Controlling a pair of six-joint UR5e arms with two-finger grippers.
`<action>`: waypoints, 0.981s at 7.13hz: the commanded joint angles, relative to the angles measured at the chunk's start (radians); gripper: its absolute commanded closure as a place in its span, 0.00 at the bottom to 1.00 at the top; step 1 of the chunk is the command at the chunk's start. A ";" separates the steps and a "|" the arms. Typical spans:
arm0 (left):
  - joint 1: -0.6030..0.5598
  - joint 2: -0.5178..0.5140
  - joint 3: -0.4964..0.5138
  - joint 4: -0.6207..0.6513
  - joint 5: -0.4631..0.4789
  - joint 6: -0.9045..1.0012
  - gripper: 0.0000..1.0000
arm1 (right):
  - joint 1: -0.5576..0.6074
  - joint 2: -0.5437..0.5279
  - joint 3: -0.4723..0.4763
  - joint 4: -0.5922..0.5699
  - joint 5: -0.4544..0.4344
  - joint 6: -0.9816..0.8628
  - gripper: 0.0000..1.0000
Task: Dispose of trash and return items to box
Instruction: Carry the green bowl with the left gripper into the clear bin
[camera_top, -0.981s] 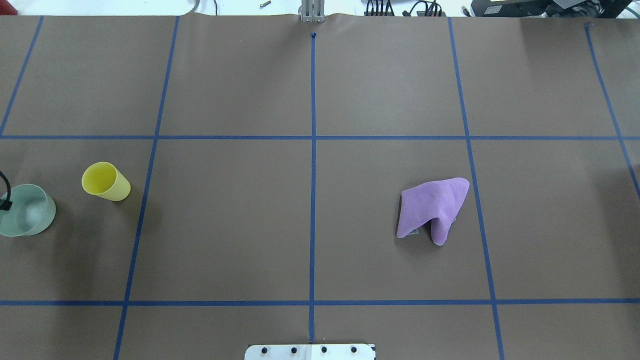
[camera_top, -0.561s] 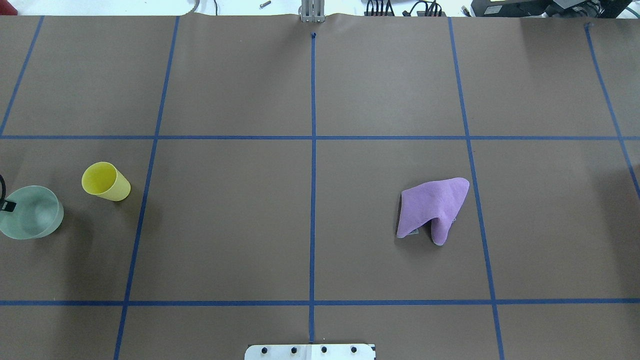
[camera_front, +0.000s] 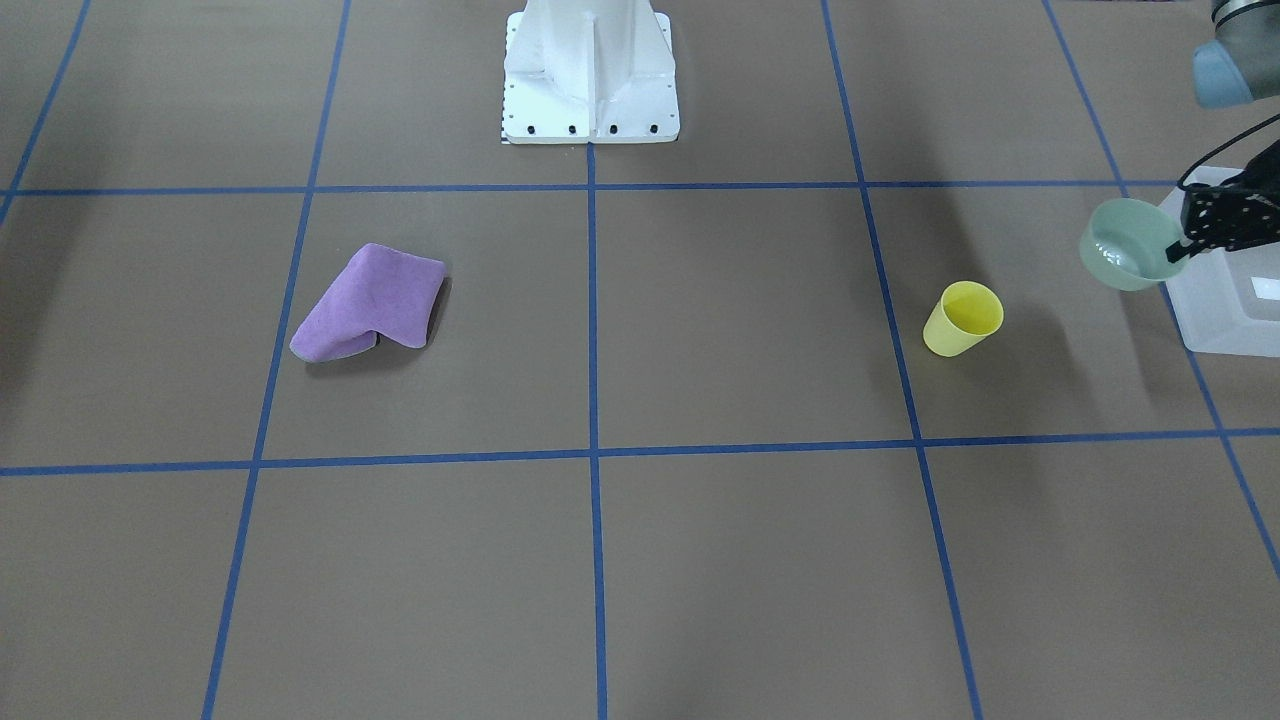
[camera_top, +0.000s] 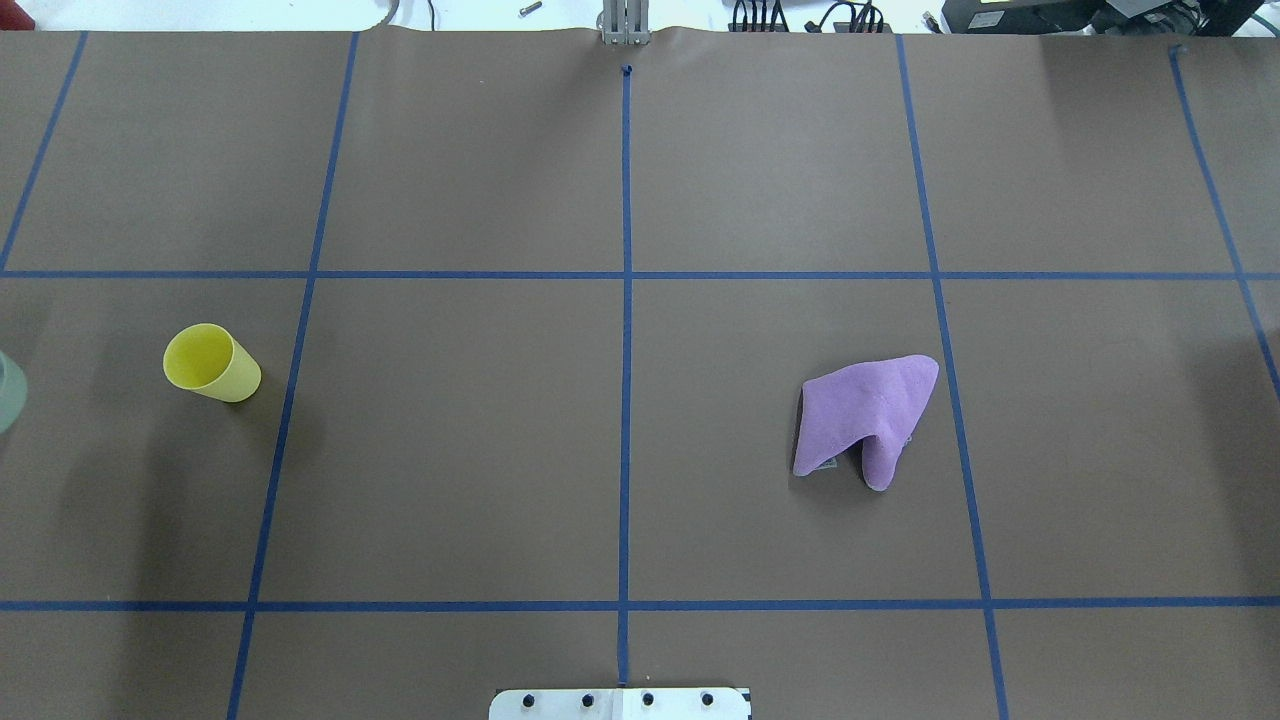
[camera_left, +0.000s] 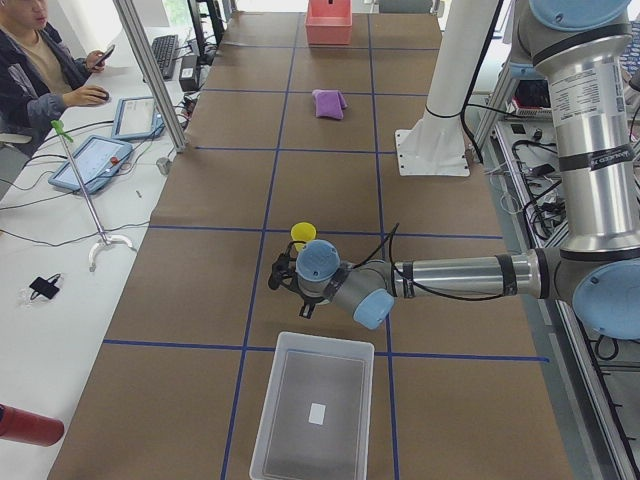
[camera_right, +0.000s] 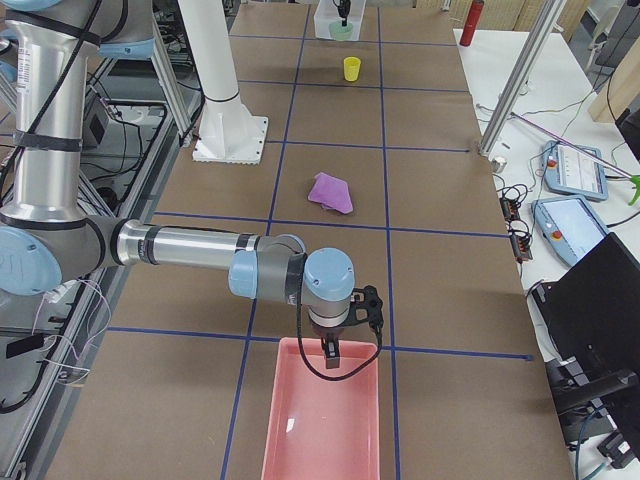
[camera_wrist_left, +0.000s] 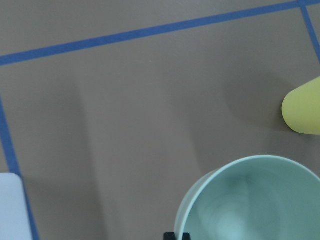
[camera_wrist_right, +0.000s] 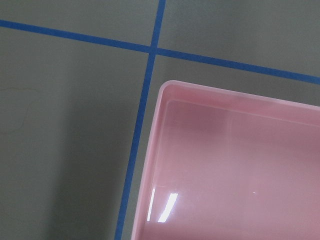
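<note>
We see the left gripper (camera_front: 1176, 250) with its fingers clamped on the rim of the mint-green bowl (camera_front: 1124, 248), gripping the wall at the bowl's 3 o'clock in the front-facing view. The bowl is held mouth up, clear of the brown table (camera_front: 700, 330), with its shadow on the table beneath. The translucent box (camera_front: 1218, 318) lies at the bowl's 4 o'clock. In the left wrist view we find a strip of bare table between the box's corner and the bowl, so the bowl is near the box but not over it.

The yellow cup (camera_front: 961, 319) stands upright on the table at the bowl's 8 o'clock, apart from it. Well away at the cup's 9 o'clock lies a crumpled purple cloth (camera_front: 369, 303). The white pedestal (camera_front: 590, 70) stands at 12 o'clock in that view.

At the table's other end, the right gripper (camera_right: 330, 348) hangs over the near end of a pink tray (camera_right: 320, 430). We cannot tell whether its fingers are apart or together.
</note>
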 joint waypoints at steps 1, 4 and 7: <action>-0.205 -0.061 0.005 0.338 -0.007 0.368 1.00 | -0.005 0.000 -0.004 0.014 0.000 0.004 0.00; -0.332 -0.207 0.254 0.461 0.010 0.682 1.00 | -0.019 0.000 -0.004 0.015 -0.001 0.003 0.00; -0.334 -0.162 0.455 0.272 0.010 0.726 1.00 | -0.022 0.000 -0.006 0.025 0.002 0.004 0.00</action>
